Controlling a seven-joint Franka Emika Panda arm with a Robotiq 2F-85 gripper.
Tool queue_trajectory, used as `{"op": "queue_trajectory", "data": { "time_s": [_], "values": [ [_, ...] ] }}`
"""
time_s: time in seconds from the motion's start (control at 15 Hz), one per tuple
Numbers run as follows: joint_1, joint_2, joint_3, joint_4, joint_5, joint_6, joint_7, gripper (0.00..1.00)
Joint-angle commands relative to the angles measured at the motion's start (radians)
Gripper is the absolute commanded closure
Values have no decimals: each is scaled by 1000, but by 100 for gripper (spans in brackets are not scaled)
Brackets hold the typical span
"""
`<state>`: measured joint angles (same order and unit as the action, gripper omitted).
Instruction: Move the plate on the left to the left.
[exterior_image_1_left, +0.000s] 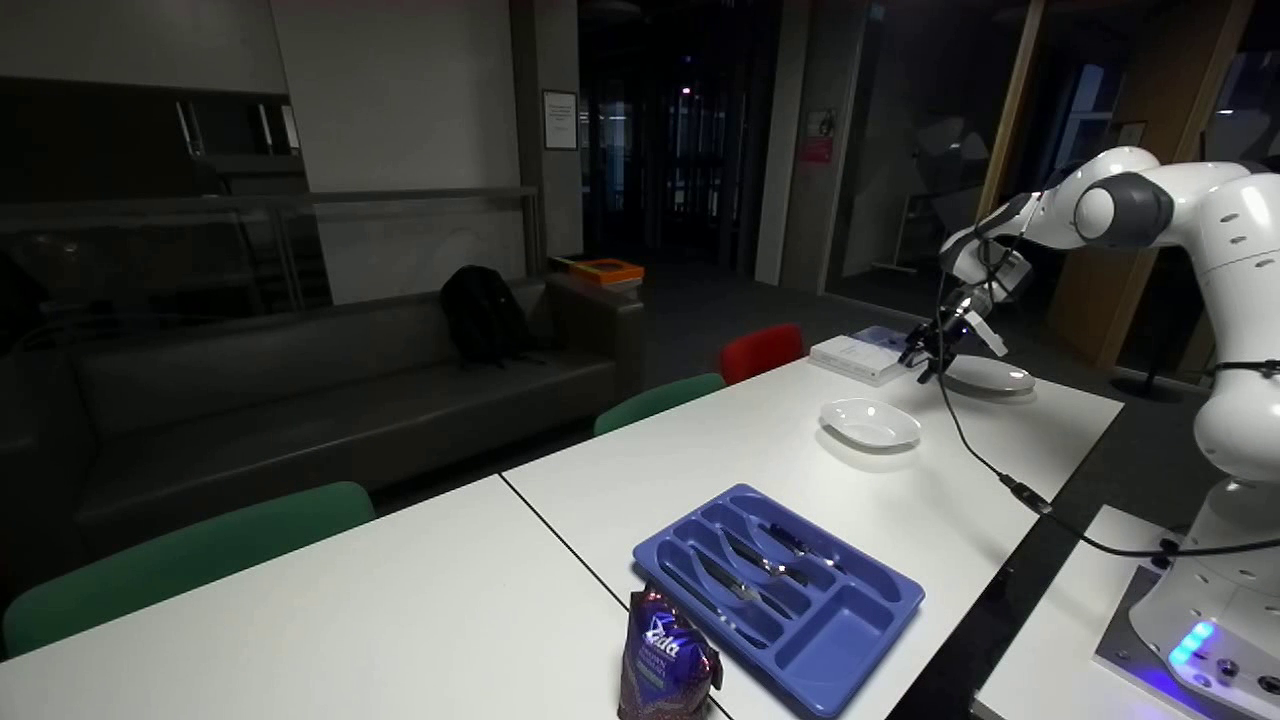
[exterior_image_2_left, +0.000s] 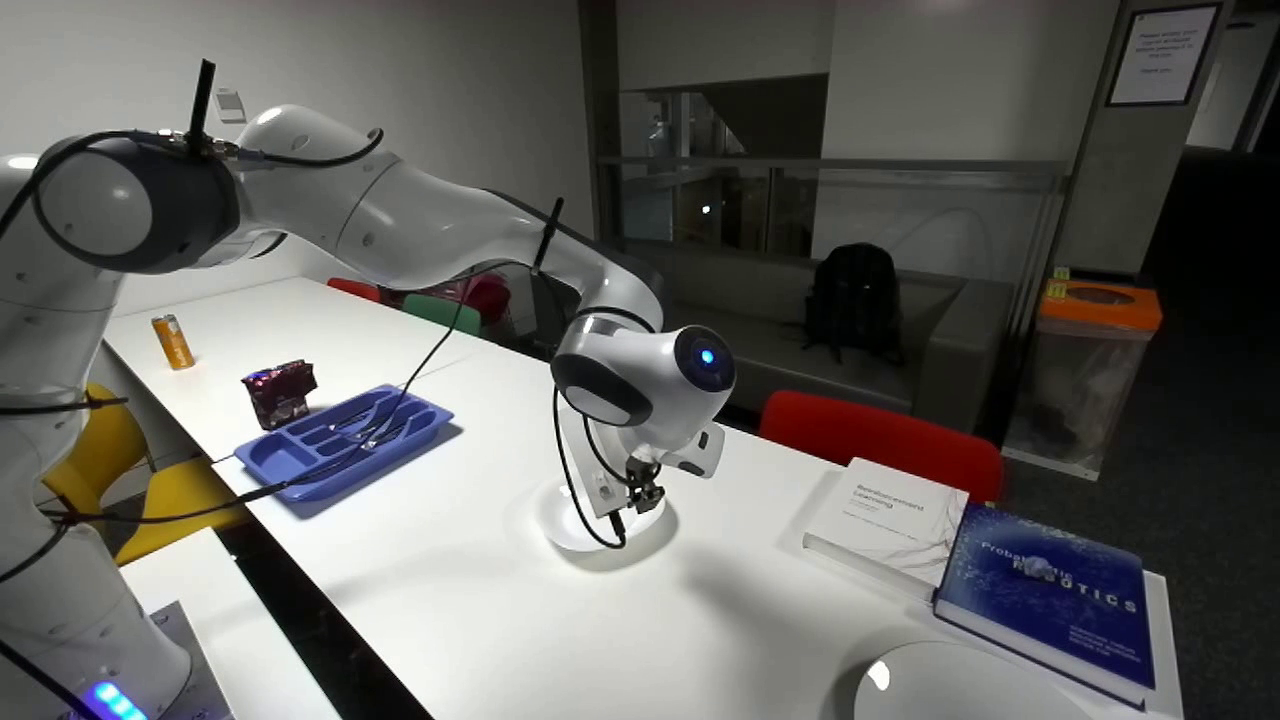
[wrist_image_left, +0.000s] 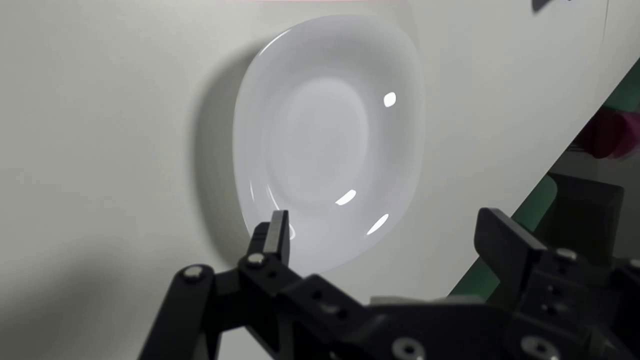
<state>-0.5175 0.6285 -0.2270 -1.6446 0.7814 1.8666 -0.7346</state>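
Observation:
The plate, small, white and bowl-like with a raised rim, rests on the white table in both exterior views, as the plate and partly behind the arm as the plate. In the wrist view the plate fills the upper middle. My gripper is open with nothing between its fingers. Its left finger overlaps the plate's near rim in the wrist view; the right finger lies off to the side. In an exterior view the gripper hangs above the table, apart from the plate. In both exterior views the fingers are small or partly hidden.
A flatter white plate lies at the table's far end. A white book and a blue book lie by the edge. A blue cutlery tray, a purple bag and an orange can stand elsewhere. A cable hangs from the arm.

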Motion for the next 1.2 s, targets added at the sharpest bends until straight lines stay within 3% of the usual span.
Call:
{"op": "queue_trajectory", "data": {
  "time_s": [0.0, 0.6, 1.13],
  "values": [
    [-16, 1, 19, 4, -11, 3, 6, 0],
    [-16, 1, 19, 4, -11, 3, 6, 0],
    [-43, 93, 22, 169, -60, -12, -5, 0]
  ]
}}
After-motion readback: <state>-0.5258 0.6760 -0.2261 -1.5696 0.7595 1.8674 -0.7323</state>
